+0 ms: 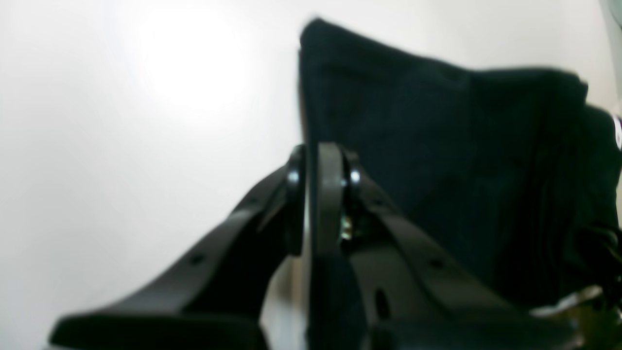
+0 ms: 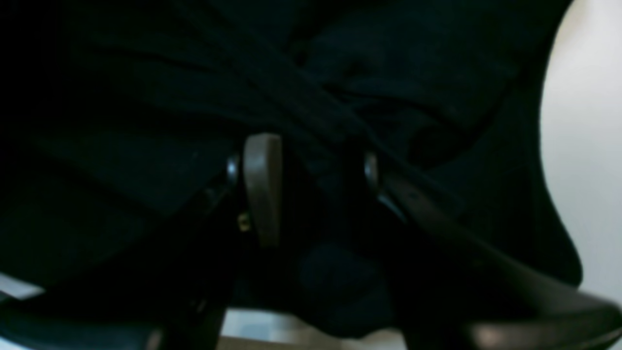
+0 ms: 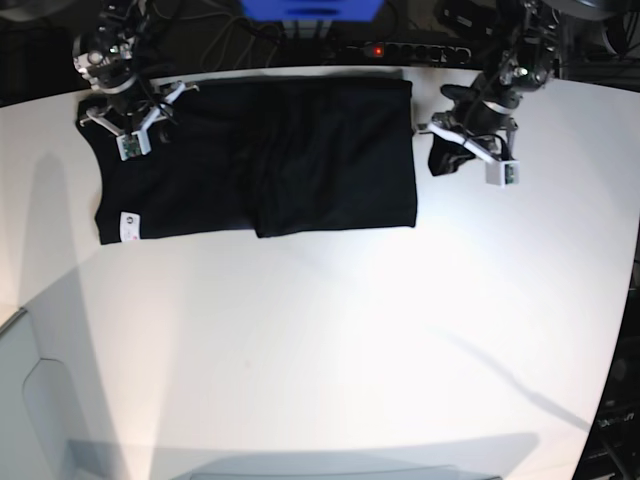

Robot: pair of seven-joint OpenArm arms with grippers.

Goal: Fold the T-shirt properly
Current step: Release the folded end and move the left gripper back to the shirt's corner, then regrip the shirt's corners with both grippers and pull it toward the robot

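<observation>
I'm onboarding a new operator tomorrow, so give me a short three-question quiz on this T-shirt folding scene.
1. True or false: the left gripper stands off the T-shirt, over bare table.
2. Which gripper has its jaws apart with black cloth between them? A) left B) right
3. Fill in: the small white tag sits at the shirt's front corner on the base view's ____ side.

Key: 1 true; 2 B; 3 left.
</observation>
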